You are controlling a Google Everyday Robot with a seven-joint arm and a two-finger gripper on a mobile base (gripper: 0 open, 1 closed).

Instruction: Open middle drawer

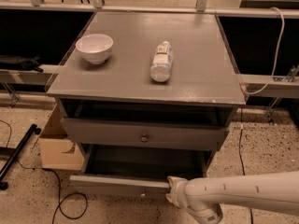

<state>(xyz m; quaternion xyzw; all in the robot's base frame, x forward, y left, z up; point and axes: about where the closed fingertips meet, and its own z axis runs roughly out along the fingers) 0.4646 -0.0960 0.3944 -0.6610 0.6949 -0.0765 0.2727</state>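
The grey cabinet shows two drawer fronts. The upper, wider one [187, 136] has a round knob and stands slightly out. Below it, the middle drawer [117, 185] is pulled well out, with its dark inside [140, 162] open to view and a small knob [142, 195] at the front's lower edge. My gripper [174, 192] comes in from the lower right on a white arm [243, 195]. It sits at the top edge of the middle drawer's front, right of the knob. The arm hides that drawer's right end.
A white bowl [95, 47] and a plastic bottle [161, 61] lying on its side rest on the cabinet top [196, 78]. A cardboard box [56, 148] stands left of the cabinet. Cables [70, 209] lie on the speckled floor, and a black bar [18, 153] crosses the left.
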